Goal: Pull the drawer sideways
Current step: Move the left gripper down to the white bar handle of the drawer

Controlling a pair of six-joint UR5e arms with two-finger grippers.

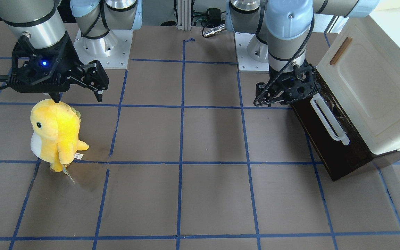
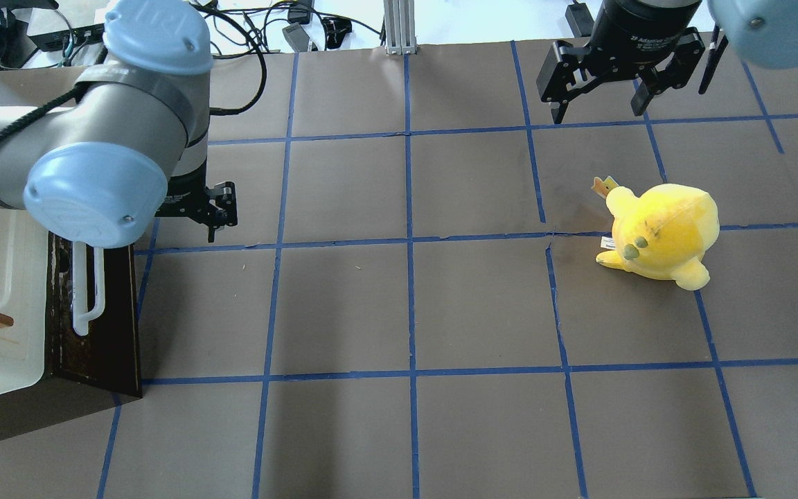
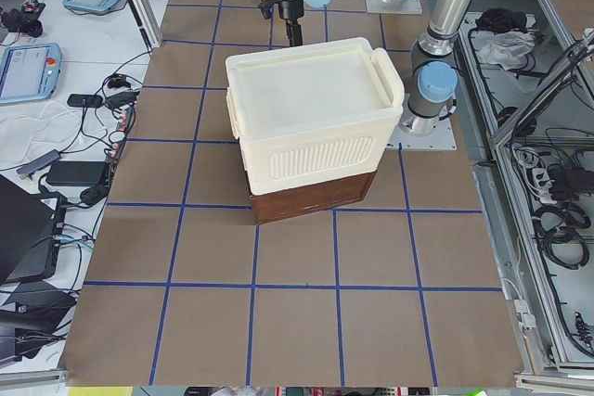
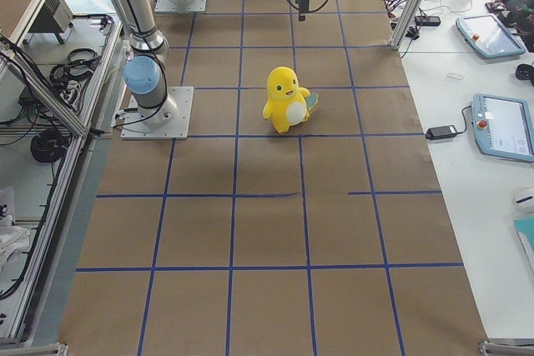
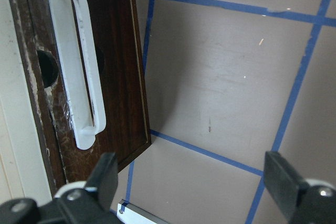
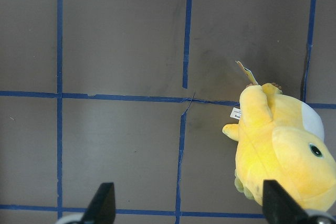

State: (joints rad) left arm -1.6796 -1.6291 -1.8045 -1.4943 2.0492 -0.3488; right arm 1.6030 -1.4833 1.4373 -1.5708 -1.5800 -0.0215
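Note:
The drawer (image 1: pixel 328 152) has a dark brown front with a long white bar handle (image 1: pixel 328 119) and sits under the cream cabinet (image 1: pixel 366 86). None of its inner sides show. In the overhead view the drawer (image 2: pixel 111 312) and its handle (image 2: pixel 86 291) are at the far left. My left gripper (image 2: pixel 222 215) is open and empty, hovering beside the far end of the drawer front. The left wrist view shows the handle (image 5: pixel 79 77) to the left of its spread fingers (image 5: pixel 102 177). My right gripper (image 2: pixel 600 114) is open and empty, high above the table.
A yellow plush toy (image 1: pixel 56 133) stands on the mat below and near the right gripper (image 1: pixel 78 99); it also shows in the right wrist view (image 6: pixel 283 150). The cabinet has a small brown handle (image 1: pixel 340 50). The brown mat carries a blue tape grid (image 2: pixel 409 242).

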